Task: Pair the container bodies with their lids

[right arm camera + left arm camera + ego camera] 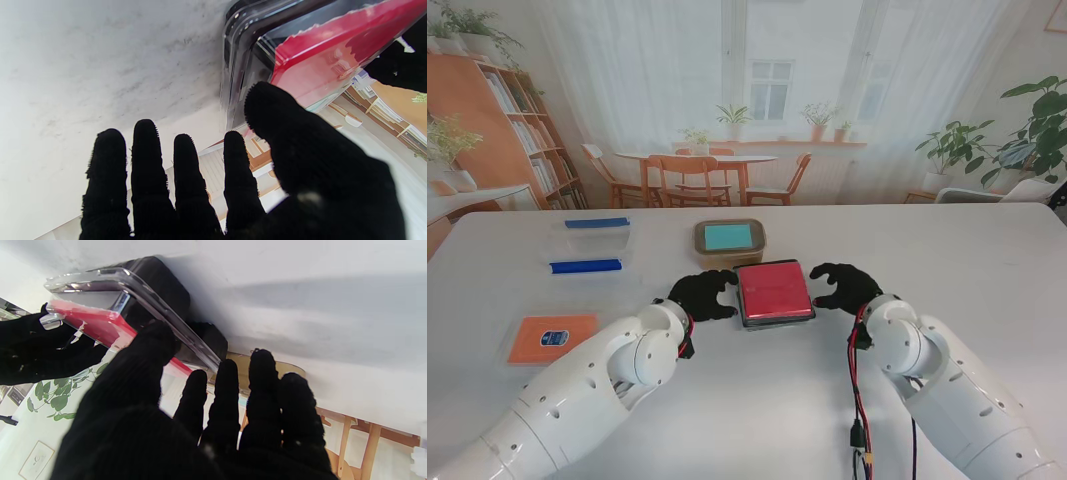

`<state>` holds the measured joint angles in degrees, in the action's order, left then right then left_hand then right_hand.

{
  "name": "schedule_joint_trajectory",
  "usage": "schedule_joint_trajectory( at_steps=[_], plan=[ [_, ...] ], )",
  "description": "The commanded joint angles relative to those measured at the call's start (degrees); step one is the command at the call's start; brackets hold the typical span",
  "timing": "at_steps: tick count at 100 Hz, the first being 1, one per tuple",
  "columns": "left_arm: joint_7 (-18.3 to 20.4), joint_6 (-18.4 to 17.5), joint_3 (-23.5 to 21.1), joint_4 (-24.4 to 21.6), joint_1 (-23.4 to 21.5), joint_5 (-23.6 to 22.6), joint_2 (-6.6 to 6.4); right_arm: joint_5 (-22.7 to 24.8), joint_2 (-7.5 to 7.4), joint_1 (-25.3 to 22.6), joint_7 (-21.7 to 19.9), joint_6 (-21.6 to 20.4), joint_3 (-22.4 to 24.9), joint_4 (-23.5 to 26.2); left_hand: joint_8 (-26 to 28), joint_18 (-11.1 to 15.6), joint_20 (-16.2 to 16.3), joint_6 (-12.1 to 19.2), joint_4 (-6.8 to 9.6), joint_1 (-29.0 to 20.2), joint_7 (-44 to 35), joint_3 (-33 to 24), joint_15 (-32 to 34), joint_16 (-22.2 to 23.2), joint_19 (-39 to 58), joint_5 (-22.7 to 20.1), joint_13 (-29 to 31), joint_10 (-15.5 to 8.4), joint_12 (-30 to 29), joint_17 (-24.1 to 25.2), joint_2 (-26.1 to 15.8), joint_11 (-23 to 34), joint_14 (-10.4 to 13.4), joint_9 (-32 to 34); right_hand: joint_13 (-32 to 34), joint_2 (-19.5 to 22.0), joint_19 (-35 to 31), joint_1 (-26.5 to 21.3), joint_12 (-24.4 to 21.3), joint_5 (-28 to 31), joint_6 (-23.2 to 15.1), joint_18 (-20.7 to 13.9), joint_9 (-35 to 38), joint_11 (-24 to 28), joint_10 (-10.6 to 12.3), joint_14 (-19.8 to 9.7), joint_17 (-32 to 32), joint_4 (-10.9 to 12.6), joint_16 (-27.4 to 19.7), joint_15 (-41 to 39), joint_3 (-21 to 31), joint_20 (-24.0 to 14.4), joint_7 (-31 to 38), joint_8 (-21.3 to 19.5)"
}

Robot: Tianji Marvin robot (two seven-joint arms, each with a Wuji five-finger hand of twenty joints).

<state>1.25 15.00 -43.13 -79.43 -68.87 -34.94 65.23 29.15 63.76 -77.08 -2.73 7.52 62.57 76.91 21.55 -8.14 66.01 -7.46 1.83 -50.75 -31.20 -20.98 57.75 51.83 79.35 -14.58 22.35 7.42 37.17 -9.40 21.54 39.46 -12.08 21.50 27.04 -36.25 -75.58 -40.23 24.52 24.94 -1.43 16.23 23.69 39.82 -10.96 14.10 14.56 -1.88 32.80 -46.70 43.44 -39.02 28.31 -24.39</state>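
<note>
Both hands flank the red-lidded container [774, 293] on the bench [757, 400]: left hand [702, 295] against its left edge, right hand [845, 285] against its right edge. In each wrist view the four fingers are spread and straight, reaching past the box, while the thumb rests at the clear rim of the lid. Neither hand is closed round anything; whether the thumbs truly bear on the rim or only sit next to it, I cannot tell.

Red lid [90, 321] lies over a dark body [160, 283]. From the left wrist the lid's clear edge looks tilted against the body, so I judge it not fully seated.

Risks, as judged from here:
- Uneven thumb pressure could snap one side down and leave the other side riding high.
- Pushing inward from both sides without downward force could slide the box on the smooth bench or pop the lid off.
- Straight fingers give no hold underneath; any lift attempted now would probably slip.

Farther from me, just beyond the red box, stands a tan container with a teal lid [729, 240], near enough to be knocked if the red box skids. Left side: an orange lid [550, 337] nearest me, then two clear pieces with blue strips [587, 266] and [597, 224], well apart from the hands.
</note>
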Motion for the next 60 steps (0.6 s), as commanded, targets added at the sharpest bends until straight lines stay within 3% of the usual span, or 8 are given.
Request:
schedule_joint_trajectory(
  at_steps=[1,60],
  plan=[
    [0.21,-0.04,0.32,0.77,0.32,0.26,0.35,-0.29,0.25,0.81,-0.97,-0.01,-0.29,-0.52,-1.11,2.63,0.93,0.24,-1.95,-1.3,1.12,-1.8,-1.32,-0.51,-0.41,1.44,-1.86,-1.46,-0.87,1.14,1.54,-0.92,0.67,-2.2,0.91,-2.26,-2.2,-0.32,0.64,0.84,-0.03,-1.26,0.43,0.42,-0.01,-0.45,0.01,-0.68,0.66,-1.34,1.43,-0.84,0.39,-0.94],
    [-1.03,-1.15,2.13,4.7,3.47,4.3,1.85,-2.18,0.56,4.42,-2.05,0.18,-3.07,-3.87,-1.57,3.01,1.24,0.64,-1.93,-0.96,1.12,-1.08,-1.09,-0.46,-0.73,1.16,-2.22,-1.58,-1.68,1.88,-0.42,-1.15,0.43,-2.76,0.87,-1.7,-2.28,-1.88,0.55,1.46,-0.28,-1.29,0.75,0.52,0.31,-0.42,-0.09,-0.65,0.49,-1.41,1.93,-0.65,0.54,-1.0]
  ],
)
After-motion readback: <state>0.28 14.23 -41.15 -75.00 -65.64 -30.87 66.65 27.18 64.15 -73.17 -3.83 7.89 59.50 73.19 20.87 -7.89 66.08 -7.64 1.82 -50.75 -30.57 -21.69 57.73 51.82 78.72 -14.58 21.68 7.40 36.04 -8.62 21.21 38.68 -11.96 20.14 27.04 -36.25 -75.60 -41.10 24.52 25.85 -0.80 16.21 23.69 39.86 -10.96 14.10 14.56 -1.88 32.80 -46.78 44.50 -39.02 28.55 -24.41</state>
